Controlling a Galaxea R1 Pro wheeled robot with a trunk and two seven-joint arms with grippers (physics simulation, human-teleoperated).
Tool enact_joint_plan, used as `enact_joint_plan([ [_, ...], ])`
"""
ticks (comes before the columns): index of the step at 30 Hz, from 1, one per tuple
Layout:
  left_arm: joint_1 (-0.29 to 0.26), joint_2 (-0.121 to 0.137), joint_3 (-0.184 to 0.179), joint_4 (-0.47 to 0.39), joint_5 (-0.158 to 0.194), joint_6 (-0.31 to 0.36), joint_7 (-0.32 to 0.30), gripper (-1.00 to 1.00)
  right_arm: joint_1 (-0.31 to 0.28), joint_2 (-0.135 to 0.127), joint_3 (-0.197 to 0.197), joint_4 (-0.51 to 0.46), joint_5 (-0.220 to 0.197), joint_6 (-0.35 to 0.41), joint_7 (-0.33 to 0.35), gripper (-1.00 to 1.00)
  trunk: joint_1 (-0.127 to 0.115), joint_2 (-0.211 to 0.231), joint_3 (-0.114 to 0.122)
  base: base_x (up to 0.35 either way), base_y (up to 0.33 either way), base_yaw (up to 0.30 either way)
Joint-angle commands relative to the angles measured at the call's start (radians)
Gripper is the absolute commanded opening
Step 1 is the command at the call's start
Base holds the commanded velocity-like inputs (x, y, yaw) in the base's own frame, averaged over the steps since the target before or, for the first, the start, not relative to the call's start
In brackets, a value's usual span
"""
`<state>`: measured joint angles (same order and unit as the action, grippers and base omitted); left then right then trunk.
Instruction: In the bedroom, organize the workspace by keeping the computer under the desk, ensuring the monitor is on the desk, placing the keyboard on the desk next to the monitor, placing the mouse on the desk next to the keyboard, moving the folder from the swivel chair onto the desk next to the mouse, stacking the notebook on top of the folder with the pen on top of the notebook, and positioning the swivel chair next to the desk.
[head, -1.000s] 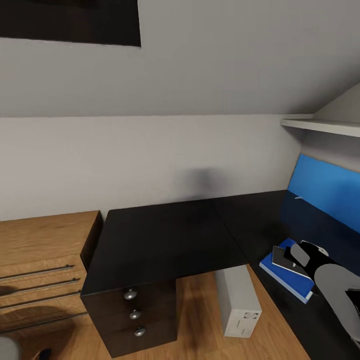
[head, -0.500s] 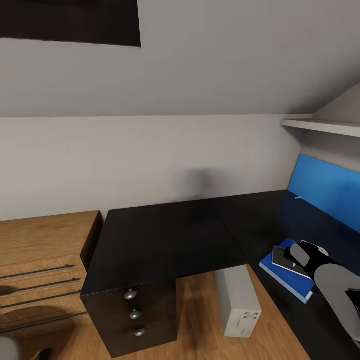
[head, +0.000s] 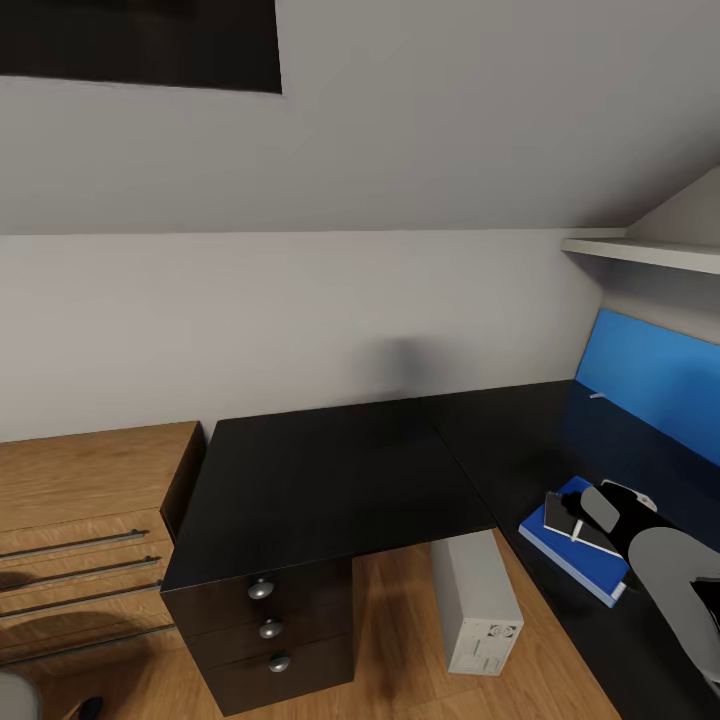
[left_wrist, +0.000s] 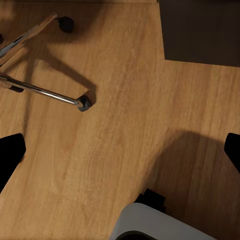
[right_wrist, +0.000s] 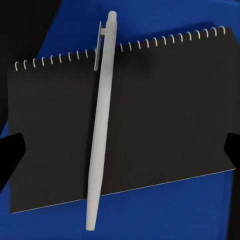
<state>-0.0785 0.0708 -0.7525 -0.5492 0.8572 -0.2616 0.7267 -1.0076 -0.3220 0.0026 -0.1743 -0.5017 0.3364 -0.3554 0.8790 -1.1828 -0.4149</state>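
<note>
Right wrist view: pen on notebook (midway between spread jaws)

One of nearly everything here.
On the one desk: one folder, one notebook, one pen; beneath it one computer, three knobs.

White pen, blue folder

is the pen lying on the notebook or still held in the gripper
Lying on it. The pen rests flat across the notebook, which sits on the folder; the right gripper fingertips stand wide apart.
</note>
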Motion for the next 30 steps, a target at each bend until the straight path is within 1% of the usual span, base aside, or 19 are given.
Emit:
enact_joint_plan([
  [1,-0.001,0.001,-0.008,-0.001,0.01,-0.005,0.005,1.0,0.0,0.0,0.0,-0.003,-0.003,0.005,-0.004,1.0,0.0,-0.001,-0.001,0.0,0.0,0.0],
  [6,-0.001,0.001,-0.008,-0.001,0.011,-0.004,0.005,1.0,0.0,0.0,0.0,-0.015,-0.003,-0.004,-0.002,1.0,0.0,-0.001,-0.001,0.0,0.0,0.0],
  [15,-0.001,0.001,-0.009,0.0,0.012,-0.004,0.004,1.0,0.009,0.003,-0.001,-0.174,-0.003,-0.004,-0.009,1.0,0.0,-0.001,-0.001,0.0,0.0,0.0],
  [17,-0.001,0.001,-0.01,0.001,0.013,-0.004,0.004,1.0,0.017,0.003,-0.001,-0.206,-0.003,-0.003,-0.011,1.0,0.0,-0.001,-0.001,0.0,0.0,0.0],
  [18,-0.001,0.001,-0.01,0.001,0.013,-0.004,0.004,1.0,0.027,0.005,-0.001,-0.239,-0.003,-0.001,-0.012,1.0,0.0,-0.001,-0.001,0.0,0.0,0.0],
  [21,-0.001,0.001,-0.01,0.001,0.013,-0.004,0.004,1.0,0.033,0.009,-0.001,-0.257,-0.002,-0.001,-0.026,1.0,0.0,-0.001,-0.001,0.0,0.0,0.0],
  [24,-0.001,0.001,-0.01,0.001,0.013,-0.004,0.004,1.0,0.048,0.022,0.001,-0.305,-0.003,0.0,-0.092,1.0,0.0,-0.001,-0.001,0.0,0.0,0.0],
  [25,-0.001,0.001,-0.01,0.001,0.013,-0.004,0.004,1.0,0.068,0.028,0.001,-0.344,-0.003,0.0,-0.126,1.0,0.0,-0.001,-0.001,0.0,0.0,0.0],
  [26,-0.001,0.001,-0.01,0.001,0.013,-0.004,0.004,1.0,0.082,0.031,0.002,-0.37,-0.003,0.0,-0.143,1.0,0.0,-0.001,-0.001,0.0,0.0,0.0],
  [27,-0.001,0.001,-0.01,0.001,0.013,-0.004,0.004,1.0,0.117,0.036,0.002,-0.432,-0.004,0.001,-0.171,1.0,0.0,-0.001,-0.001,0.0,0.0,0.0],
  [30,-0.001,0.001,-0.01,0.001,0.013,-0.004,0.004,1.0,0.18,0.041,0.004,-0.54,-0.006,0.014,-0.203,1.0,0.0,-0.001,-0.001,0.0,0.0,0.0],
])
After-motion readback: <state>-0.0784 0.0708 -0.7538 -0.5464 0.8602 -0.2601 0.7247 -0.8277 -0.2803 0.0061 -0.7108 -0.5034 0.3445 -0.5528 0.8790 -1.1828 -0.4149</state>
